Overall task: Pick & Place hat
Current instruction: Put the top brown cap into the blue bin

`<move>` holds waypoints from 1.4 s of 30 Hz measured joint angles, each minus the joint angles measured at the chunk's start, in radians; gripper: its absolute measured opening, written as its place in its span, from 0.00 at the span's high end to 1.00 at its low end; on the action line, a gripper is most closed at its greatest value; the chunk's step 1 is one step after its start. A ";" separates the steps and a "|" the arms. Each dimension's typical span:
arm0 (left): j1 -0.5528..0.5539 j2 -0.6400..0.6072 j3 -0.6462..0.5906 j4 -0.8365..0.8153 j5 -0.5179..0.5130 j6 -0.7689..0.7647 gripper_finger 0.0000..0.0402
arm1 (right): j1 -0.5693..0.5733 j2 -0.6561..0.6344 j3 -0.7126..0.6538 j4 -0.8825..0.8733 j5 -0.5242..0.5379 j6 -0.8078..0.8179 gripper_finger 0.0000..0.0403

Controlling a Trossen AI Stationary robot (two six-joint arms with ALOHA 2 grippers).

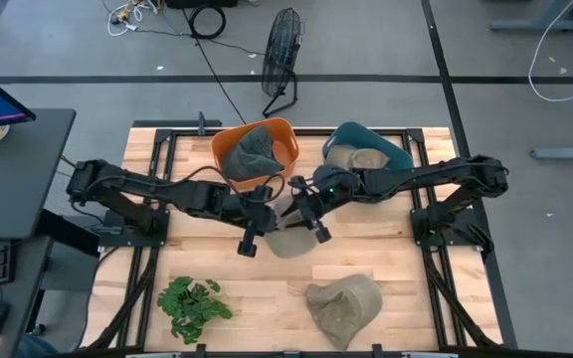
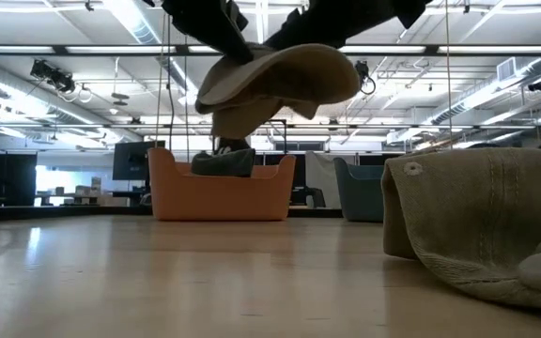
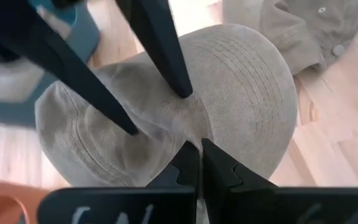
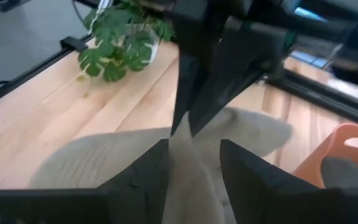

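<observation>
A beige hat (image 1: 288, 242) hangs in the air over the table's middle, held by my left gripper only; the low view shows this hat (image 2: 285, 75) well clear of the wood. My left gripper (image 3: 199, 160) comes from the left and is shut on its cloth. My right gripper (image 4: 194, 163) comes from the right and is part open around a thicker fold. The orange bin (image 1: 257, 149) holds a grey-green hat, and the teal bin (image 1: 368, 154) holds a beige one. Another beige hat (image 1: 344, 308) lies flat near the table's near edge. My left gripper pinches a thin ridge of the hat's crown (image 3: 194, 134) between its two fingers, coming from above and the left. The hat is lifted clear and hangs below. My right gripper has a thick fold of the crown (image 4: 194, 180) between its fingers (image 3: 179, 84), slanting down from the right; the cloth fills only part of the gap.
A green leafy plant (image 1: 195, 303) lies at the near left of the table. Both bins stand at the far edge. The loose hat (image 2: 486, 225) takes up the near right. Bare wood lies at the left and right of centre. A fan (image 1: 282, 55) stands on the floor beyond.
</observation>
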 joint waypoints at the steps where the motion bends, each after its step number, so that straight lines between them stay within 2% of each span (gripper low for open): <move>1: 0.000 0.000 0.000 0.011 0.000 0.019 0.98 | 0.000 0.000 0.000 -0.008 -0.005 -0.001 0.63; 13: -0.006 0.000 0.000 0.059 -0.004 0.085 0.99 | -0.002 -0.002 0.001 -0.066 0.016 0.046 0.64; 17: -0.006 0.000 0.000 0.060 -0.042 0.076 0.99 | -0.002 -0.002 0.003 -0.110 0.021 0.060 0.74; 21: -0.003 0.001 -0.001 0.061 -0.053 0.049 0.99 | -0.003 -0.003 0.005 -0.153 0.009 0.060 0.92; 23: 0.002 0.002 -0.001 0.063 -0.054 -0.008 0.98 | -0.003 -0.003 0.005 -0.159 0.000 0.074 0.97; 27: 0.013 0.001 -0.001 0.070 -0.053 -0.225 0.95 | -0.003 -0.001 0.001 -0.181 0.000 0.132 0.96; 31: 0.025 -0.003 0.002 0.073 -0.058 -0.409 0.92 | -0.003 0.005 -0.006 -0.213 0.000 0.131 0.99; 39: 0.024 -0.002 0.002 0.066 -0.059 -0.503 0.79 | -0.002 0.002 -0.003 -0.334 0.096 0.137 0.99; 42: 0.024 -0.002 0.002 0.065 -0.115 -0.542 0.72 | -0.002 0.002 -0.003 -0.356 0.141 0.202 1.00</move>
